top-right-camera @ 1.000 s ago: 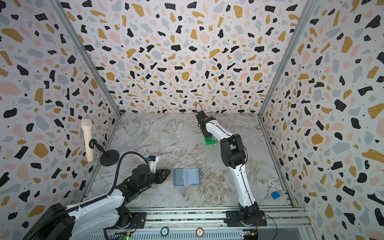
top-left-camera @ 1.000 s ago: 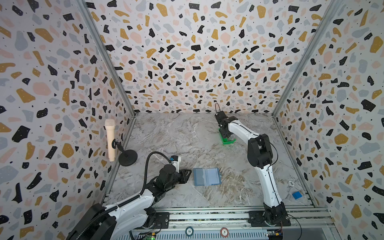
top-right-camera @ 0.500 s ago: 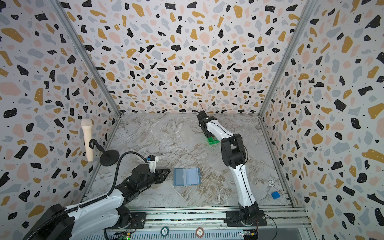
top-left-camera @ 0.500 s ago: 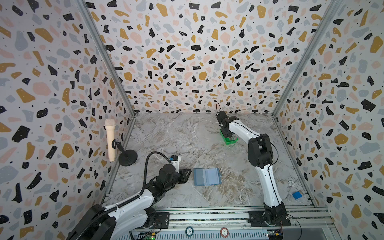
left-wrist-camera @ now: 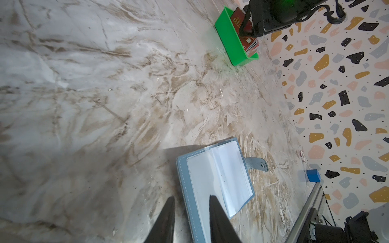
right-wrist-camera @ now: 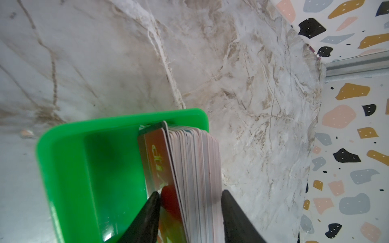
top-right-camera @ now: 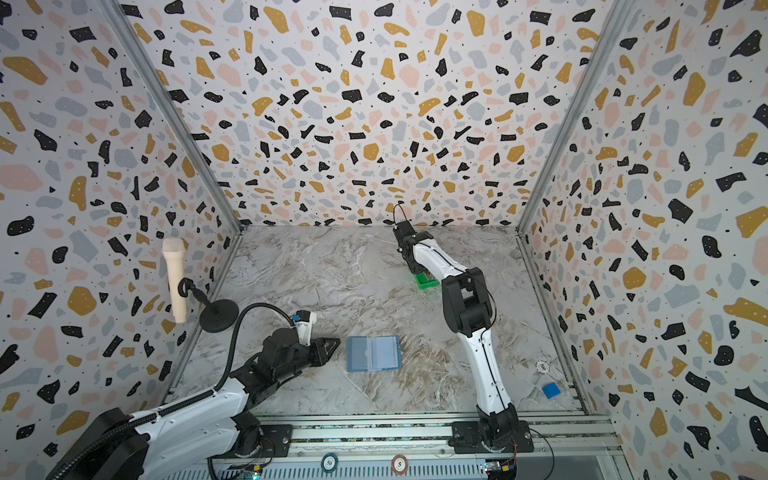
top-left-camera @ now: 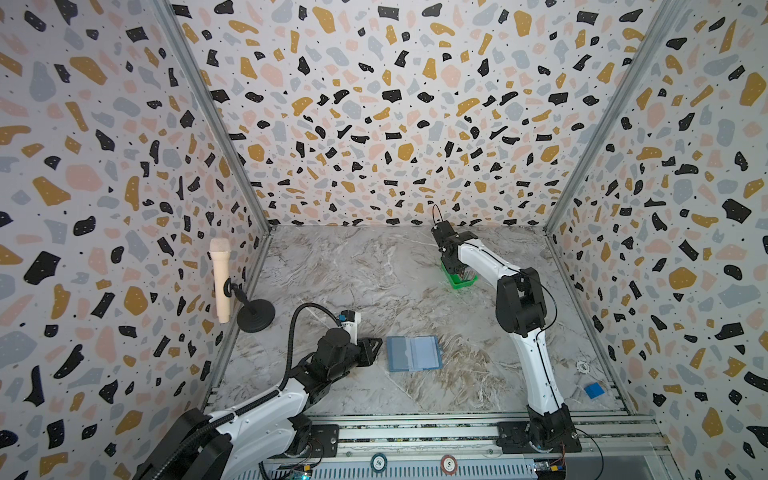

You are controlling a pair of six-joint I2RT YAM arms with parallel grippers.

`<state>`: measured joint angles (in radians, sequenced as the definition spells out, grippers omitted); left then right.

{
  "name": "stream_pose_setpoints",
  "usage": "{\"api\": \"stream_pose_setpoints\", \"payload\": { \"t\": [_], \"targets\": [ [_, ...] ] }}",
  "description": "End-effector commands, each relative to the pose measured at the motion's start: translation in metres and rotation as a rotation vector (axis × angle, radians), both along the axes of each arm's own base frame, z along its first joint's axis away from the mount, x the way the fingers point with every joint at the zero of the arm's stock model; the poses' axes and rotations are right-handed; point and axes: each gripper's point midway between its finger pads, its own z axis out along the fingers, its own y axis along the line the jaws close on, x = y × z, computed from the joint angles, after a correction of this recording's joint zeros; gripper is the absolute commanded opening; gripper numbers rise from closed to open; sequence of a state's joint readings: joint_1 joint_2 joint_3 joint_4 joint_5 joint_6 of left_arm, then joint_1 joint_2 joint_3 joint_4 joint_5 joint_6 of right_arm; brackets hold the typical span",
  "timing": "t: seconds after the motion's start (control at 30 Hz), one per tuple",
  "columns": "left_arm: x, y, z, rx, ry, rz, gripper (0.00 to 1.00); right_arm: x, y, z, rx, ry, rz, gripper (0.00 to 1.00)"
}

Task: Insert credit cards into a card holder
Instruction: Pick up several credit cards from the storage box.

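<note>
The card holder (top-left-camera: 413,353) (top-right-camera: 374,353) lies open on the marble table, its clear sleeves up and its snap tab out to the side (left-wrist-camera: 216,178). My left gripper (top-left-camera: 374,347) (left-wrist-camera: 191,198) hovers at its left edge, open and holding nothing. One finger is over the sleeve page, the other over the table. At the back right, a stack of credit cards (right-wrist-camera: 193,164) (left-wrist-camera: 250,45) stands on edge in the green tray (top-left-camera: 457,282) (right-wrist-camera: 69,168), a red card in front. My right gripper (top-left-camera: 455,270) (right-wrist-camera: 190,191) reaches down into it, open. Its fingers flank the whole stack closely.
A cream microphone (top-left-camera: 220,282) on a black stand is by the left wall. A blue block (top-left-camera: 593,390) and a white chip (top-left-camera: 583,366) lie at the front right. Two chips (top-left-camera: 378,462) sit on the front rail. Patterned walls close in three sides.
The right gripper's jaws have narrowed around the card stack in the tray. The left arm and the card holder have not moved.
</note>
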<state>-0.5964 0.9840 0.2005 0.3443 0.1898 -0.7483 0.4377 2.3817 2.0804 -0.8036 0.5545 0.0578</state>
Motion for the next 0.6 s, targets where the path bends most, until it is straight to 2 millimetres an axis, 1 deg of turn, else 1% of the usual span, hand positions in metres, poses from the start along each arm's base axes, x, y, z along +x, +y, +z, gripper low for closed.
{"api": "stream_pose_setpoints", "payload": {
  "t": [0.0, 0.23, 0.3, 0.4, 0.47, 0.57],
  "targets": [
    [-0.0003, 0.0004, 0.0025, -0.014, -0.018, -0.005, 0.30, 0.0021, -0.0029, 0.0351, 0.004, -0.052, -0.009, 0.46],
    [-0.0008, 0.0008, 0.0016, -0.014, -0.016, -0.005, 0.30, 0.0011, -0.0002, 0.0320, 0.002, -0.046, -0.003, 0.39],
    [-0.0009, 0.0012, 0.0010, -0.013, -0.015, -0.004, 0.30, 0.0010, -0.0002, 0.0305, 0.000, -0.043, -0.003, 0.35],
    [-0.0009, 0.0018, 0.0006, -0.013, -0.015, -0.002, 0.30, 0.0005, 0.0016, 0.0297, -0.004, -0.042, 0.001, 0.33],
    [-0.0009, 0.0016, 0.0010, -0.015, -0.015, -0.003, 0.30, 0.0006, 0.0022, 0.0285, -0.005, -0.040, 0.002, 0.29],
    [-0.0006, 0.0019, 0.0010, -0.014, -0.015, -0.002, 0.30, 0.0007, 0.0027, 0.0281, -0.006, -0.037, 0.000, 0.28]
  ]
}}
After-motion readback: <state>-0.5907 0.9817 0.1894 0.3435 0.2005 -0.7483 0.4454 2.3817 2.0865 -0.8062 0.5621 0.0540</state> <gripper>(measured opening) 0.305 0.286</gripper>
